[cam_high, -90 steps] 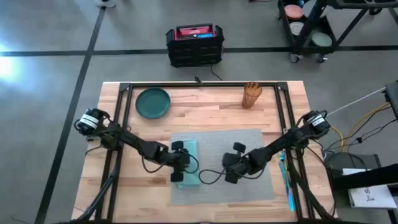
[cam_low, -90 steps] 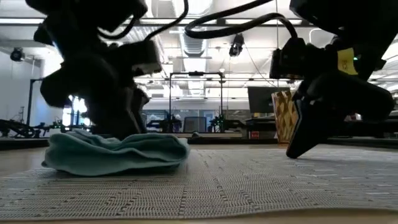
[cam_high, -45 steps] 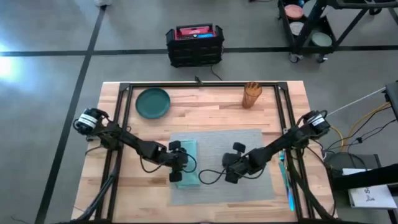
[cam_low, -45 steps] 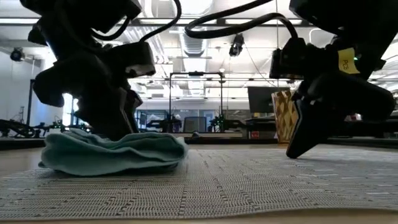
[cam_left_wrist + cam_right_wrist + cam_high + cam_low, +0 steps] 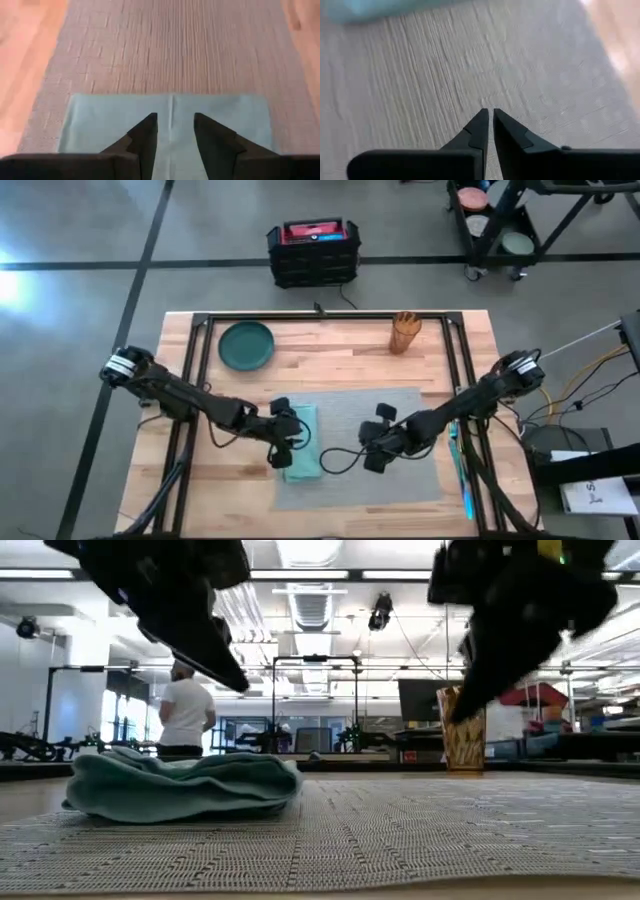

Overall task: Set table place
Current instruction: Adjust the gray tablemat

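A folded teal napkin (image 5: 303,445), a dark green plate (image 5: 246,345) and an amber cup (image 5: 405,332) sit apart from one another, while a black crate (image 5: 313,252) stands on the floor and a person (image 5: 187,716) stands in the room beyond

Overhead, table-level and two close wrist views, sharing the placemat (image 5: 390,405)

In the low view the placemat (image 5: 400,830) hides the table, both arms cropped.
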{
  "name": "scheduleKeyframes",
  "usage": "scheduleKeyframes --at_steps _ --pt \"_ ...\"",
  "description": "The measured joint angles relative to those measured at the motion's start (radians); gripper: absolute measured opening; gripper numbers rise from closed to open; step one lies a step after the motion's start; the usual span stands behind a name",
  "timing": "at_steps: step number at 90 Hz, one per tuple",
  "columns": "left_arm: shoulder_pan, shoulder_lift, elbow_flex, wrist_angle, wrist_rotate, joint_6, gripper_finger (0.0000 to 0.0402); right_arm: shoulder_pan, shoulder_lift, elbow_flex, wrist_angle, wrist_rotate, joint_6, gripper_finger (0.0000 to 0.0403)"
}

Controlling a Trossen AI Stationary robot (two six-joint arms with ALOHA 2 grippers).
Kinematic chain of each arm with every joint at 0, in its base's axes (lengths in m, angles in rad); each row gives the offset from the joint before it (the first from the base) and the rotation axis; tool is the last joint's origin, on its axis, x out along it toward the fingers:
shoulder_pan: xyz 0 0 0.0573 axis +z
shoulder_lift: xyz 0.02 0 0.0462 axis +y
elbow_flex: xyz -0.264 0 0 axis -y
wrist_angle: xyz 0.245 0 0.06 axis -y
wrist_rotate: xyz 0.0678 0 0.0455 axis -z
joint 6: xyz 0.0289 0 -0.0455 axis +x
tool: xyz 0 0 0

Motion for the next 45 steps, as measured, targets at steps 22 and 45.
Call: scheduleKeyframes --at_steps 22,45 --pt "-0.043 -0.065 -0.057 -0.110 0.004 -0.072 0.0115 -0.034 0.008 -0.017 0.014 -0.079 -0.052 0.0014" --pt "-0.106 -0.097 -0.157 -0.112 0.006 -0.178 0.0115 -0.036 0.192 -0.008 0.237 -0.130 -0.145 0.0014"
